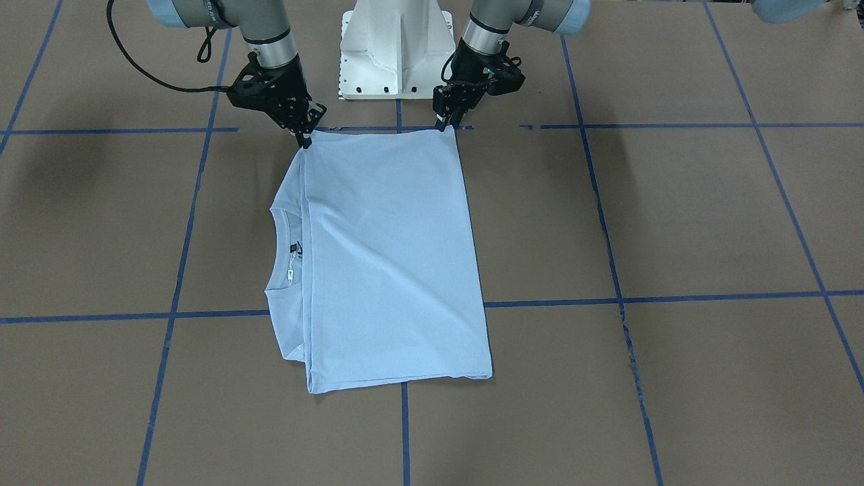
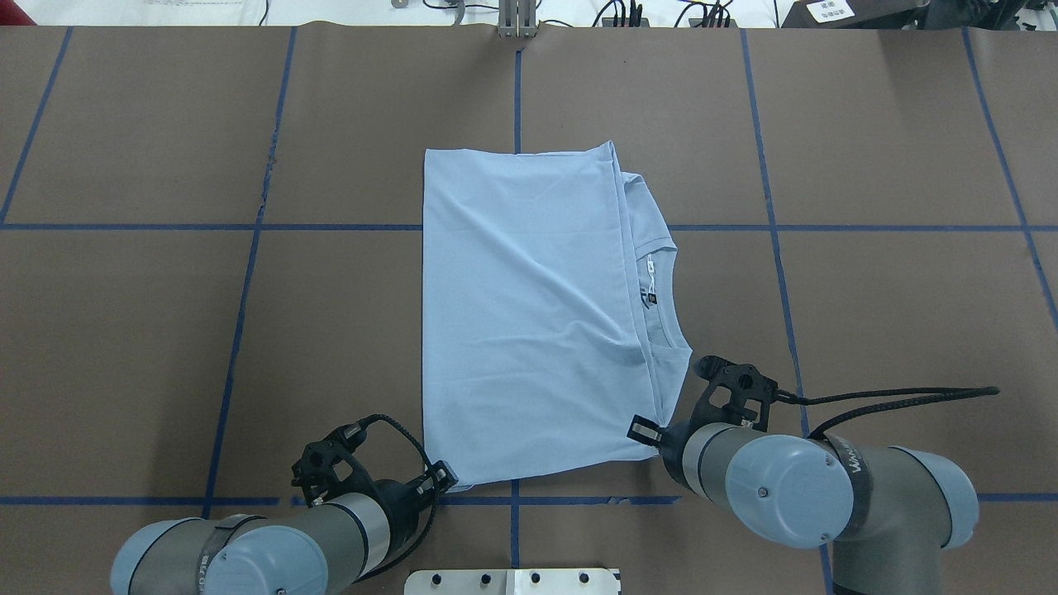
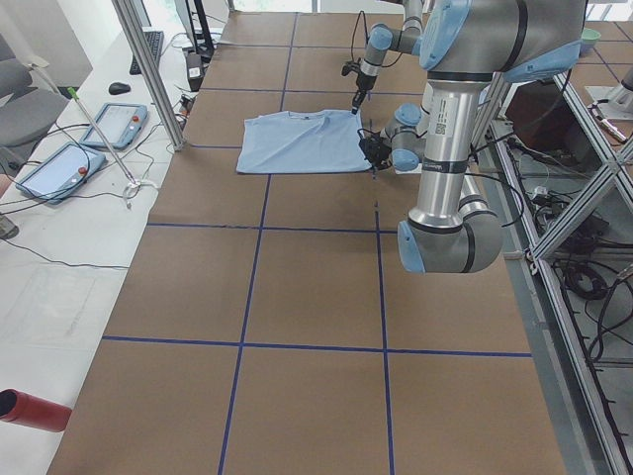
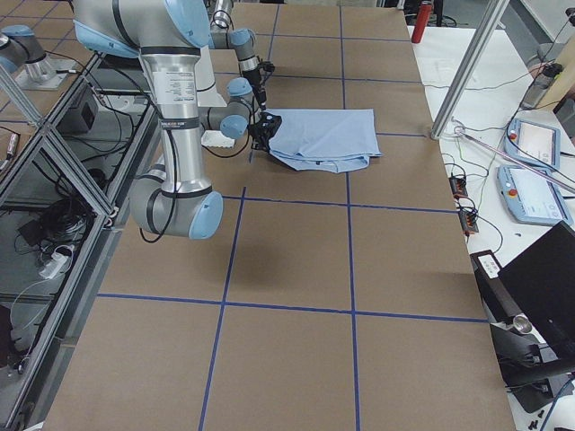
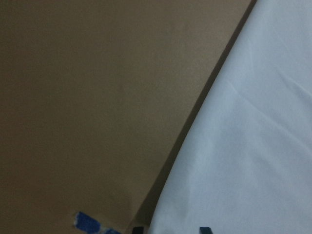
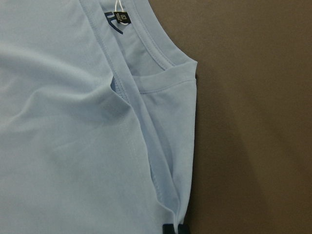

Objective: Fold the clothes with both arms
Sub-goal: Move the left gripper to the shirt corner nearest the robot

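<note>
The light blue t-shirt [image 1: 391,256] lies folded in a flat rectangle on the brown table, also in the overhead view [image 2: 529,314]. Its collar and dark neck label [image 1: 294,248] show at the fold's edge; the chest print is hidden. My left gripper [image 1: 445,125] is closing on the shirt's near corner on my left side [image 2: 446,478]. My right gripper [image 1: 305,138] is shut on the near corner by the collar side [image 2: 640,431]. The near hem runs straight between them. The right wrist view shows the collar and label [image 6: 122,18].
The white pedestal base [image 1: 397,54] stands just behind the shirt's near edge. Blue tape lines [image 1: 675,297] grid the brown table. A side bench holds control pendants [image 3: 99,124] and a red cylinder [image 3: 35,411]; a metal post [image 3: 148,69] stands at the table's edge.
</note>
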